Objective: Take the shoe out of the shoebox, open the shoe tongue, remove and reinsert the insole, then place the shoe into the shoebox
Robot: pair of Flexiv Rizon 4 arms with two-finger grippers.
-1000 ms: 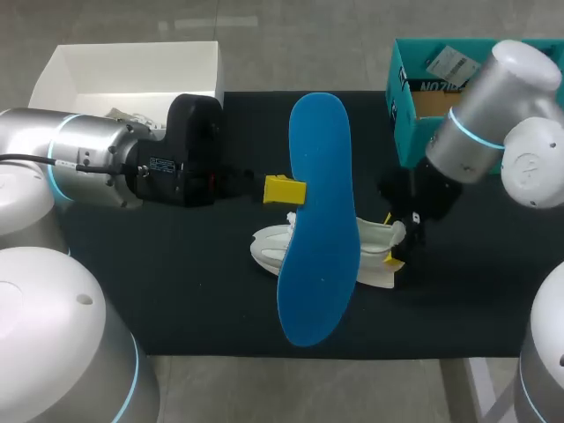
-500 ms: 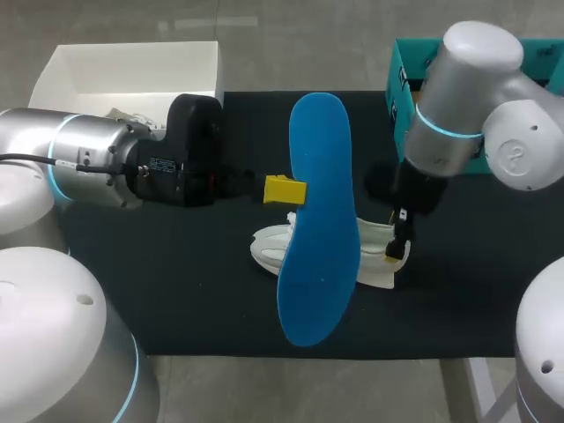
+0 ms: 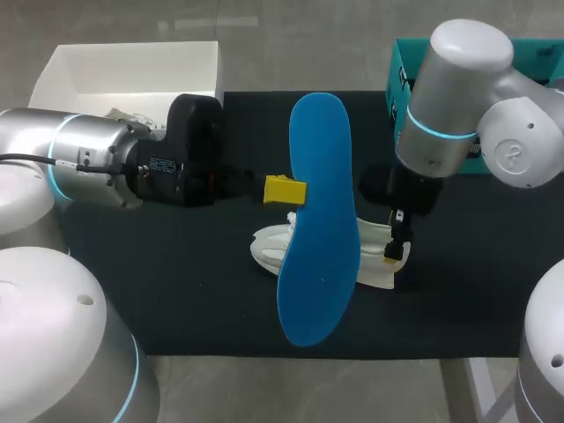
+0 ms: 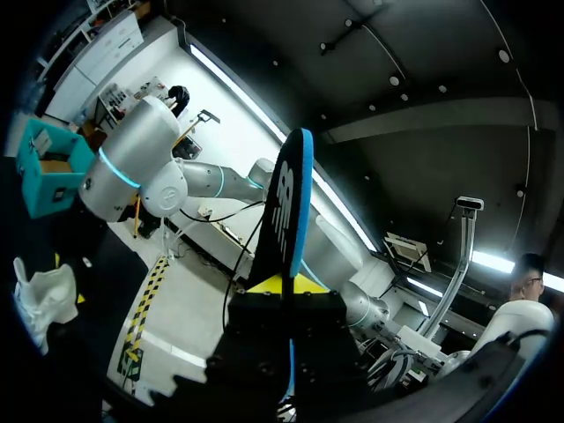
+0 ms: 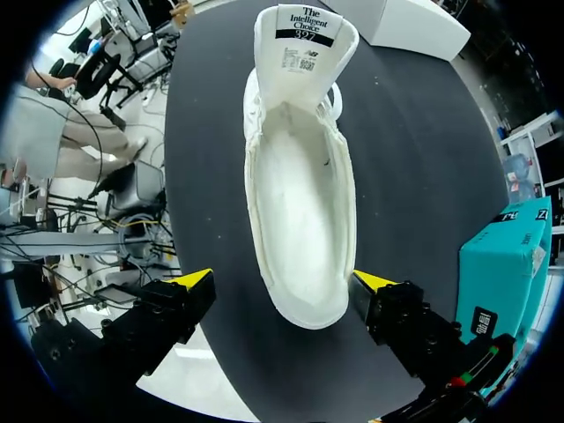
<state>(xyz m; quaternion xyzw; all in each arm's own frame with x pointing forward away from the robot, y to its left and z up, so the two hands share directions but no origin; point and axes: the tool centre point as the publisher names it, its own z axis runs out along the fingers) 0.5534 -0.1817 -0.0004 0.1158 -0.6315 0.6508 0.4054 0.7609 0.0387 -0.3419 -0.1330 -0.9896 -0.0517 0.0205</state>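
My left gripper [image 3: 284,189] is shut on the edge of the blue insole [image 3: 319,220], holding it up above the black mat; in the left wrist view the insole [image 4: 295,198] stands on edge between the yellow tips of that gripper [image 4: 286,284]. The white shoe [image 3: 374,256] lies on the mat under the insole, its tongue pulled open and its inside bare [image 5: 300,203]. My right gripper [image 3: 397,251] hangs open over the shoe's heel end, its fingertips [image 5: 196,282] spread to either side of the heel. The teal shoebox [image 3: 405,106] stands at the back right.
A white box lid [image 3: 132,70] lies at the back left, behind my left arm. The black mat [image 3: 176,291] covers the table's middle. In the right wrist view the teal shoebox [image 5: 502,264] is beside the gripper, and the white lid [image 5: 414,26] lies beyond the shoe's toe.
My right arm has risen slightly and turned a little over the shoe's heel, fingers staying open. The left arm and the insole have not moved.
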